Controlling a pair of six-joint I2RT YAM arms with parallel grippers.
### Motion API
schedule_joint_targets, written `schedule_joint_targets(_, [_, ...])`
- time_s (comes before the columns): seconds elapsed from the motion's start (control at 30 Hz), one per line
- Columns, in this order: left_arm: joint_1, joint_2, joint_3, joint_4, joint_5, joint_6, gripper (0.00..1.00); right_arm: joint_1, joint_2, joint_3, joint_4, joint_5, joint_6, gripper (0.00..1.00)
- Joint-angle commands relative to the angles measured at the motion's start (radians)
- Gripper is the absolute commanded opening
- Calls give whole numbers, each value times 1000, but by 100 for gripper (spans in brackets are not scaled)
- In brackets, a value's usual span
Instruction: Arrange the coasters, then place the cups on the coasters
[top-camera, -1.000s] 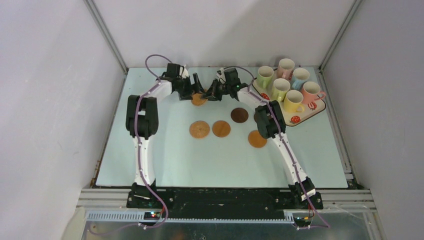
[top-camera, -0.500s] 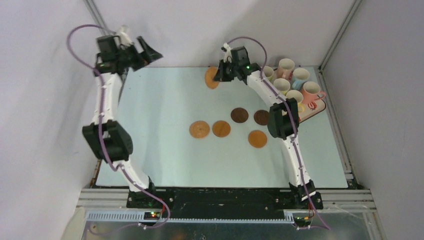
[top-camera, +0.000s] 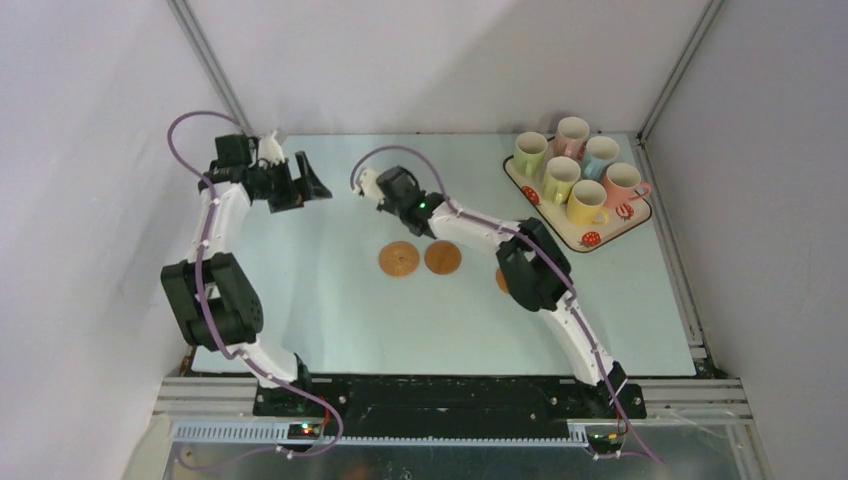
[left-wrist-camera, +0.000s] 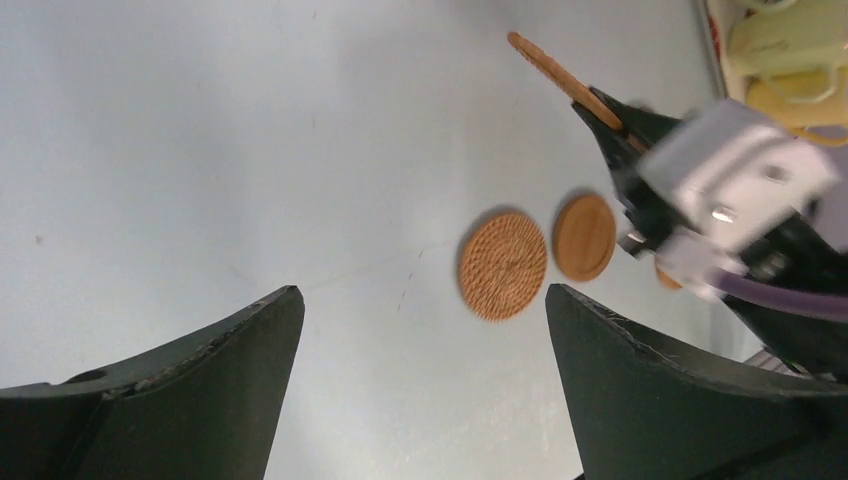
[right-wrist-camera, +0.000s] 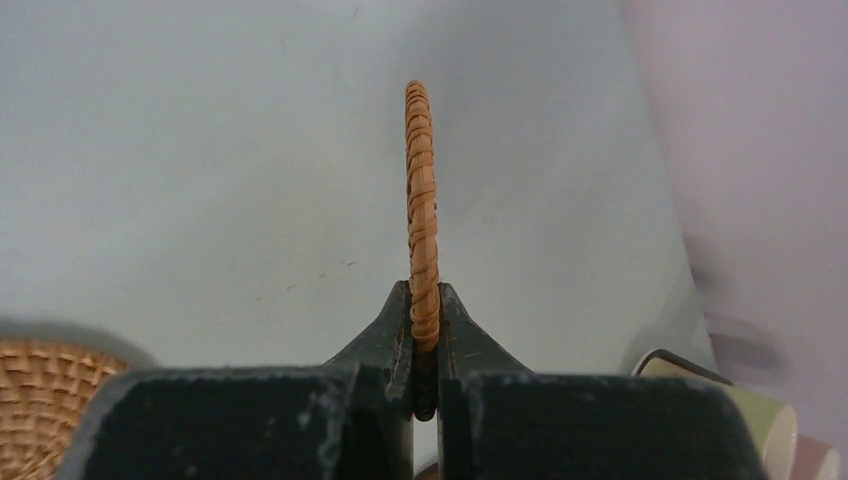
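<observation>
My right gripper (right-wrist-camera: 424, 305) is shut on the rim of a woven orange-tan coaster (right-wrist-camera: 422, 200), which stands on edge above the table. The left wrist view shows that coaster (left-wrist-camera: 556, 68) sticking out of the right gripper (left-wrist-camera: 603, 103). A woven coaster (top-camera: 399, 259) and a smooth tan coaster (top-camera: 442, 257) lie flat mid-table. A third (top-camera: 501, 280) is mostly hidden by the right arm. My left gripper (top-camera: 310, 186) hangs open at the left with nothing between its fingers (left-wrist-camera: 250, 350). Several pastel cups (top-camera: 586, 202) stand on the tray (top-camera: 600, 236).
The strawberry-print tray sits at the back right corner. The right arm (top-camera: 530, 265) stretches across the middle of the table and covers part of it. Walls close in on the left, back and right sides.
The grippers met at a coaster at the back centre; the left let go and swung out left, then came lower. The right gripper carried the coaster nearer and leftward.
</observation>
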Motion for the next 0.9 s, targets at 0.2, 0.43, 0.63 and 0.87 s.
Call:
schedule_joint_targets(0.2, [118,-188,-106,-95,126,217,98,34,102,10,80,163,-238,25])
schedule_joint_targets(0.43, [167,-259,-181,-125,153,262,98,48,15,45,-131,-50,-72,85])
schedule_joint_targets(0.63, [231,-312,-186,-186,188,321,98,-16,-103,157,-359,-324,124,85])
schedule_joint_targets(0.87, [325,-401,-259,-266,240,441,98,-223,-66,255,-382,-407,405,62])
